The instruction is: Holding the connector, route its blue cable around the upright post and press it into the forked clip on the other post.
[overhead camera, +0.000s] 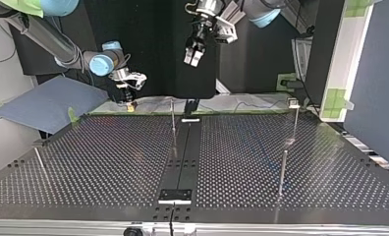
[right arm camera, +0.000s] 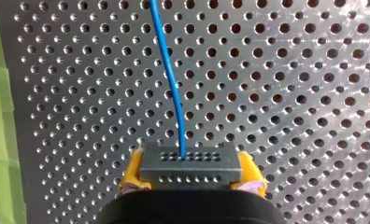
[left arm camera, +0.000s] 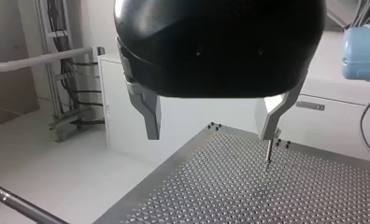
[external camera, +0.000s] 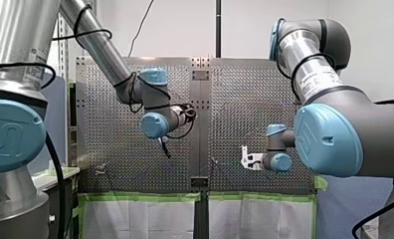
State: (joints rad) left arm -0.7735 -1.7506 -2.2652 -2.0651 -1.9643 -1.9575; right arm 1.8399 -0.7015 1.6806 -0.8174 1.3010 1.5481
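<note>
Connector (right arm camera: 190,163) sits clamped in the yellow-padded jaws of my right arm (overhead camera: 55,39), low by the surface's (overhead camera: 109,162) far edge in the top view, blue cable (right arm camera: 171,84) running ahead. My left arm (overhead camera: 261,12) hangs higher near mid-edge, jaws wide apart, holding nothing. Posts (overhead camera: 282,169) stand well apart.

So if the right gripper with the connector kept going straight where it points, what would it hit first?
Most likely the perforated table: my right gripper, shut on the connector, points down at it, and only the blue cable lies ahead. The gap is hard to judge.
</note>
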